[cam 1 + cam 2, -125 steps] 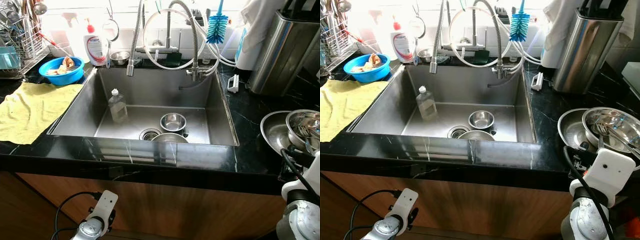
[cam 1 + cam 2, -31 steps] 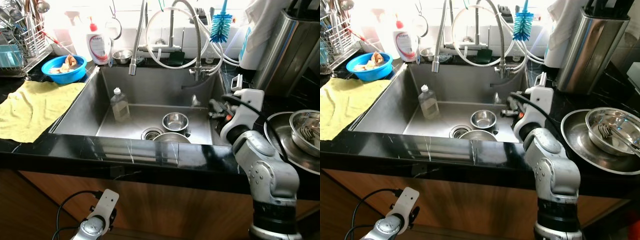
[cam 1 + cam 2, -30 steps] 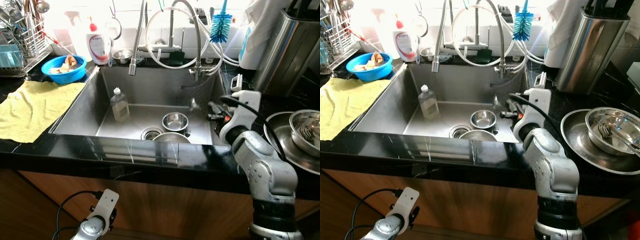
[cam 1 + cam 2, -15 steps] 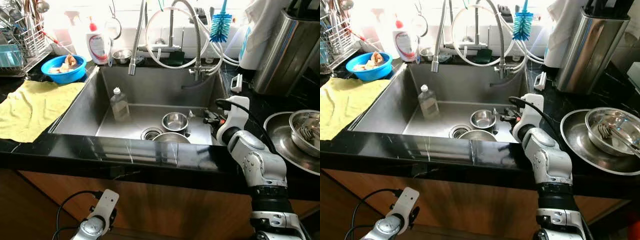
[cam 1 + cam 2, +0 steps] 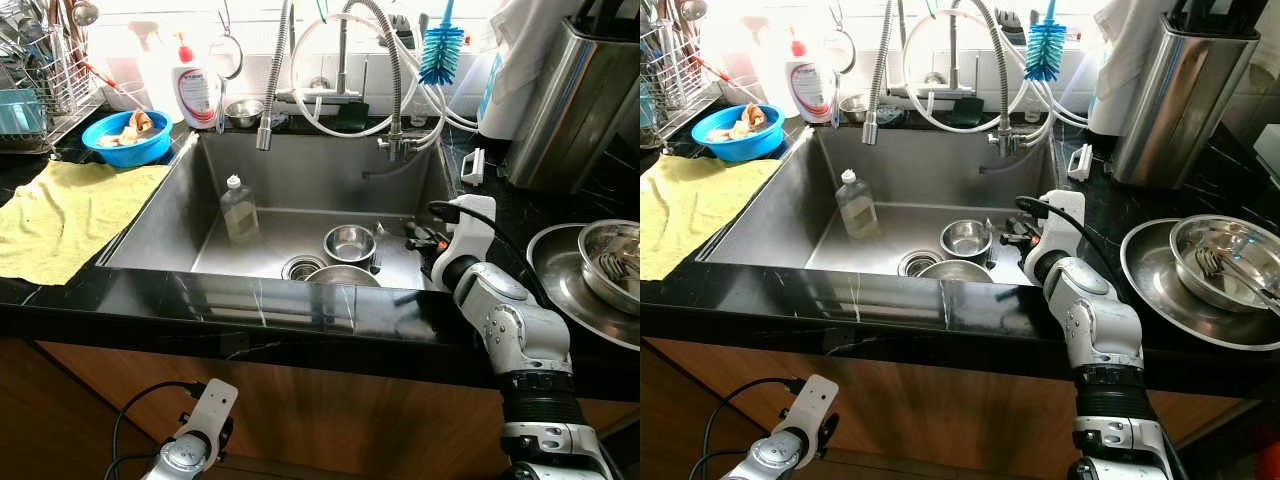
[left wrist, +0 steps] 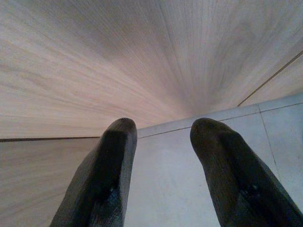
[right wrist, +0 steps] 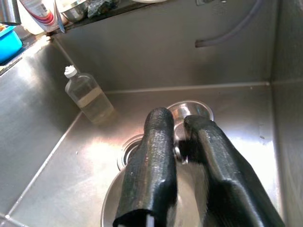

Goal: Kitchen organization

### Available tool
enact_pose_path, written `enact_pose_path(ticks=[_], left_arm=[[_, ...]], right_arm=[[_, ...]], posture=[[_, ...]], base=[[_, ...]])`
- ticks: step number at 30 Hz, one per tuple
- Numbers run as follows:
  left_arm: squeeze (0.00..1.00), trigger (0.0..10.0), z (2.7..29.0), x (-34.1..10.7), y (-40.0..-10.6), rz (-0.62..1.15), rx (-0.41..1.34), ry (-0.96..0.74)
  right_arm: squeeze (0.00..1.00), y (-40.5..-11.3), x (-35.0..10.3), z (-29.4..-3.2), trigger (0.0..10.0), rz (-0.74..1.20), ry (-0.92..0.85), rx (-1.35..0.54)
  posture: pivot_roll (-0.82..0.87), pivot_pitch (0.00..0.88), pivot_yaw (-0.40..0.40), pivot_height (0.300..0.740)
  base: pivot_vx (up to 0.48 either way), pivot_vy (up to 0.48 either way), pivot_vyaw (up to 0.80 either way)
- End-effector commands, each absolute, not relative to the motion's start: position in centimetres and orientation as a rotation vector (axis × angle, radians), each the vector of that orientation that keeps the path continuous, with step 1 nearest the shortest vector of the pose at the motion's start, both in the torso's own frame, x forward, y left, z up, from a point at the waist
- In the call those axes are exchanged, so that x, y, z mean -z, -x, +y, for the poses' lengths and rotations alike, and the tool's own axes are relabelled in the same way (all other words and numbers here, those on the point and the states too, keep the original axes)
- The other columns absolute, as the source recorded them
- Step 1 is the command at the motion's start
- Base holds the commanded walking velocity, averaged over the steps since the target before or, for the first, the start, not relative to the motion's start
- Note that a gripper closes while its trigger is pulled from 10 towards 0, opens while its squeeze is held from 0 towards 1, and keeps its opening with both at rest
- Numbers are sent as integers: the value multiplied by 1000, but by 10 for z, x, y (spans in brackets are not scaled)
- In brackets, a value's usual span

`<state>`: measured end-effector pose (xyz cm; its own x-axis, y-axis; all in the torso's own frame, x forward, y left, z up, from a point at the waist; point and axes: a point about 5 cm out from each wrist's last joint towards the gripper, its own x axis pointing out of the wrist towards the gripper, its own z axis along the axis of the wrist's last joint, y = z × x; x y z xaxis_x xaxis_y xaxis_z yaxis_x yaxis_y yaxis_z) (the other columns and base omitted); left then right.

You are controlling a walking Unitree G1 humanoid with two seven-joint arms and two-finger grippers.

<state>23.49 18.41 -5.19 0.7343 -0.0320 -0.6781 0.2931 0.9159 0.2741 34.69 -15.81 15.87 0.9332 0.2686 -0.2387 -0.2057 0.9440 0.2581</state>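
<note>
Nearest the camera, the left gripper (image 5: pixel 205 425) is hanging idle in front of the wooden cabinet below the bench (image 5: pixel 250 305), and the left wrist view is showing its two black fingers (image 6: pixel 106 179) standing apart over wood and pale floor tiles. The black bench front is running across the scene, with a yellow cloth (image 5: pixel 60 215) lying on it to the left of the sink (image 5: pixel 200 190).

On the right, the silver right arm is bending over the bench edge and reaching into the sink, and the right gripper (image 5: pixel 1012 232) is hanging low over the basin beside the small steel bowl (image 5: pixel 966 238). In the right wrist view its fingers (image 7: pixel 154 161) are sitting close together with only a narrow gap, pointing down at the small steel bowl's rim; whether they are touching or pinching it cannot be told. A larger steel bowl (image 5: pixel 342 274) is lying nearer the front wall, beside the drain (image 5: pixel 298 267).

Further left in the basin, a clear bottle (image 5: pixel 238 208) with a white cap is standing near the sink wall. On the bench at the right, stacked steel dishes (image 5: pixel 590 265) are sitting with cutlery inside.

At the back, a blue bowl (image 5: pixel 125 138), a soap bottle (image 5: pixel 197 88), the spring faucet (image 5: pixel 272 75), a blue bottle brush (image 5: pixel 440 45) and a tall steel canister (image 5: pixel 565 100) are standing along the wall.
</note>
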Motion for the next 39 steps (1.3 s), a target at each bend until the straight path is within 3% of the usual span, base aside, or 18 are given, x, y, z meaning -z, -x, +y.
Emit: enact_pose_path(ticks=[1, 7, 8, 9, 10, 11, 12, 13, 20, 26, 30, 37, 39], left_arm=[[0, 10000, 190, 54, -230, 746, 168, -383], [0, 10000, 190, 55, -229, 748, 169, -385], [0, 10000, 190, 55, -229, 748, 169, -385], [0, 10000, 190, 55, -229, 749, 169, -386], [0, 10000, 190, 55, -229, 749, 169, -386], [0, 10000, 190, 55, -229, 749, 171, -388], [0, 10000, 190, 55, -229, 749, 172, -388], [0, 10000, 190, 55, -229, 749, 173, -389], [0, 10000, 192, 55, -229, 748, 176, -397], [0, 10000, 194, 55, -228, 749, 178, -401], [0, 10000, 193, 54, -229, 749, 183, -404], [0, 10000, 188, 54, -231, 743, 202, -405], [0, 10000, 188, 54, -232, 741, 204, -405]], right_arm=[[627, -350, -164, -153, 10000, 260, -225, -265], [647, -348, -166, -152, 10000, 247, -207, -271], [678, -348, -166, -152, 10000, 245, -205, -270], [863, -347, -166, -152, 10000, 242, -198, -265], [863, -347, -166, -152, 10000, 242, -198, -265], [753, -347, -166, -153, 10000, 239, -186, -251], [753, -347, -168, -154, 10000, 220, -165, -240], [0, -348, -178, -159, 10000, 139, -80, -172], [0, -332, -229, -175, 10000, -175, 160, 25], [0, -304, -238, -183, 10000, -300, 281, 142], [0, -273, -231, -194, 10000, -358, 461, 254], [0, -233, -207, -207, 10000, -284, 417, 456], [0, -224, -193, -212, 10000, -206, 334, 537]], posture=[[-126, 0, 46, 740], [-125, 0, 45, 740], [-125, 0, 45, 740], [-126, 0, 46, 740], [-126, 0, 46, 740], [-126, 0, 46, 740], [-126, 0, 46, 740], [-121, 0, 46, 740], [-122, 0, 51, 740], [-125, 0, 52, 740], [-134, 0, 59, 740], [-148, 0, 66, 740], [-147, 0, 62, 740]], base=[[0, 0, 0], [0, 0, 0], [0, 0, 0], [0, 0, 0], [0, 0, 0], [0, 0, 0], [0, 0, 0], [0, 0, 0], [0, 0, 0], [0, 0, 0], [0, 0, 0], [0, 0, 0], [0, 0, 0]])
